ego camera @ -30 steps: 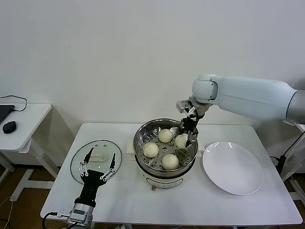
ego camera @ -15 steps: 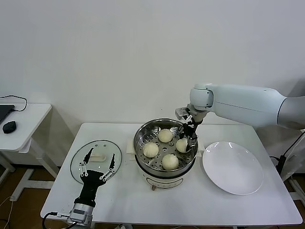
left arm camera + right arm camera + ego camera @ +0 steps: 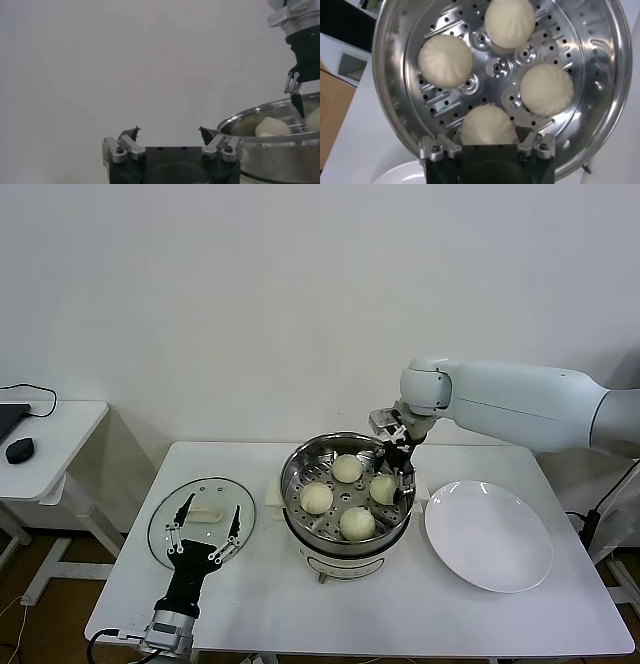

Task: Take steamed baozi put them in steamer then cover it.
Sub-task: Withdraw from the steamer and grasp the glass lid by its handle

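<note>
The right pincer (image 3: 400, 474) hangs inside the steamer (image 3: 296, 466) at the side nearest the white plate (image 3: 490, 534), its fingers spread to either side of the fourth steamed baozi (image 3: 381, 489), which sits on the perforated floor rather than in any grip; the right wrist view shows that bun (image 3: 487, 125) directly between the finger bases with a little room on both sides. All four buns now lie in the basket, spaced around its centre, so the loading looks finished and the step in hand is clearing this arm out. To do that well, I would lift straight up, with the fingers kept wide until the tips are above the bun's dome, since any sideways drift could nudge or dent the soft dough or knock a fingertip against the steel rim. Only once above the rim should the arm swing back toward the plate side, leaving the pot's mouth free. The left pincer (image 3: 205, 529) waits with its fingers apart, high over the cover (image 3: 168, 519), which lies flat on the desk (image 3: 400, 604) to the left of the steamer with its white handle up. That handle is the sensible place to grip, and the lid should be carried level so its metal rim seats evenly on the pot.
</note>
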Action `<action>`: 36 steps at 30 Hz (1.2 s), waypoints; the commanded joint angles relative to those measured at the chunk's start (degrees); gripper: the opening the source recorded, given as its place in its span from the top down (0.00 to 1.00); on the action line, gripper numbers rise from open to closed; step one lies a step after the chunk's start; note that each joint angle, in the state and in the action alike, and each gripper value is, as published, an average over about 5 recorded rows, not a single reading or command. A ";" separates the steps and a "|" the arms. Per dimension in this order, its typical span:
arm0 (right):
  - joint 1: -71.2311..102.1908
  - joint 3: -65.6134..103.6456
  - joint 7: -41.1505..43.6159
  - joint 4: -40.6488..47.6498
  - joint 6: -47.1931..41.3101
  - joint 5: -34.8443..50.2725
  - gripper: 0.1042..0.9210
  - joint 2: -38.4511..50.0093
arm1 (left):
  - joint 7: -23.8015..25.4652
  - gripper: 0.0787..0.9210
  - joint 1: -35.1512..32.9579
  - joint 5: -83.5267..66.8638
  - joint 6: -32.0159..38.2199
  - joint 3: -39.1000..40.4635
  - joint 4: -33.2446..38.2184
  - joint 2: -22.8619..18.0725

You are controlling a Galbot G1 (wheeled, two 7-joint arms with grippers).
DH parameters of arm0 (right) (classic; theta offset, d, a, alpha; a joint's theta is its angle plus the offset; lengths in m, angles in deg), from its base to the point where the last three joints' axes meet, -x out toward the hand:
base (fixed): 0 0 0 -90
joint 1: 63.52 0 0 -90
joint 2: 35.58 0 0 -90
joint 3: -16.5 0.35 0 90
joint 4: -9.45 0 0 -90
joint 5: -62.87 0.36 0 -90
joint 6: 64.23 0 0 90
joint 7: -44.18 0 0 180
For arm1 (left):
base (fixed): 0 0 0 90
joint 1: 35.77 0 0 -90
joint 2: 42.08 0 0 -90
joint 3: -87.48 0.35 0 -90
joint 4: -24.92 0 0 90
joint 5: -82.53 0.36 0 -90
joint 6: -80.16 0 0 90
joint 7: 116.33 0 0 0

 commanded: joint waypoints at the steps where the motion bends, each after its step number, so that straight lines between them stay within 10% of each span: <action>1: 1.94 13.37 -11.27 -4.35 4.33 3.10 0.12 7.63 | 0.04 0.12 -0.01 0.35 -0.08 -0.03 0.10 0.08; 7: 11.12 20.58 -58.69 -8.29 14.16 8.37 0.12 12.39 | -1.49 0.12 0.51 4.61 -0.42 0.26 0.30 0.26; 15: 33.74 42.72 -92.65 -10.85 20.79 6.36 0.12 15.67 | -7.97 0.12 2.80 16.30 -1.64 1.32 -0.50 0.62; 36: 99.89 105.96 -90.26 -17.06 25.99 -3.84 0.12 12.12 | -10.31 0.12 9.38 51.70 -0.62 -3.32 -16.00 2.53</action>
